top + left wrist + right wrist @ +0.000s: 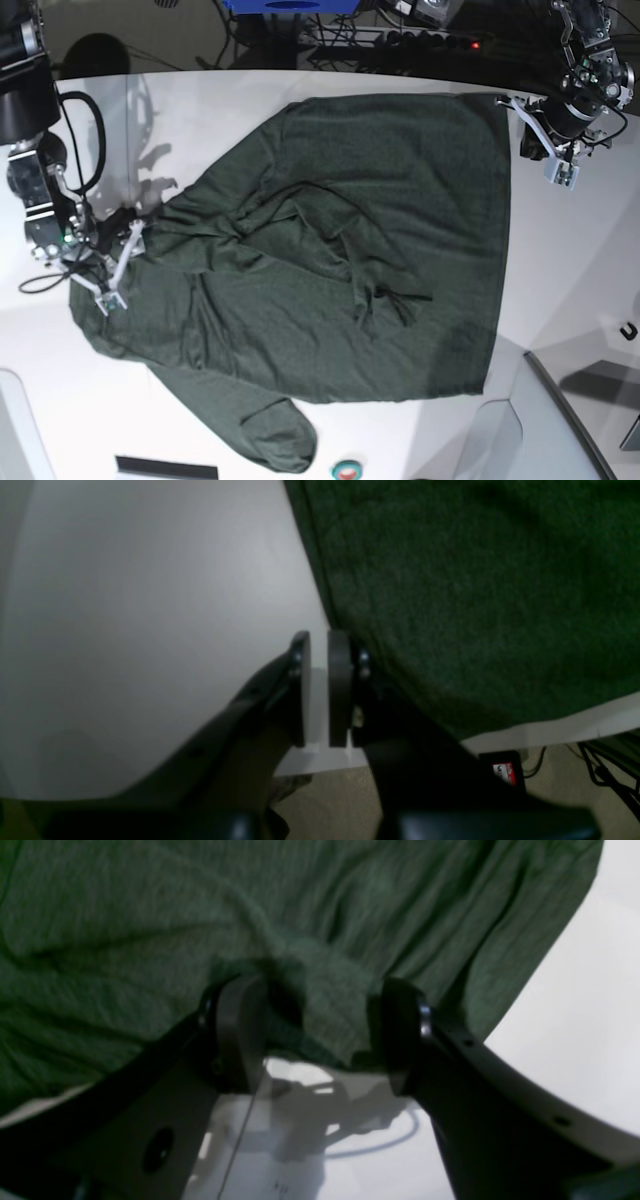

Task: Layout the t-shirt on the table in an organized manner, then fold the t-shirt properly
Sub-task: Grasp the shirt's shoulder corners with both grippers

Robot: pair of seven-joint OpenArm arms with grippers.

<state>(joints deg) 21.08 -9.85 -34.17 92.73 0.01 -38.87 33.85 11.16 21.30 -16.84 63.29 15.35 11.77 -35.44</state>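
The white table (560,250) fills the room's middle, and the dark green t-shirt (340,270) lies spread over most of it, rumpled through the centre. At the base view's left, the right gripper (112,268) stands with jaws apart astride a raised fold at the shirt's edge. At far right, the left gripper (548,140), nearly closed on nothing, hovers beside a corner. The cloth looks thin, limp and light, best pinched at hems or corners.
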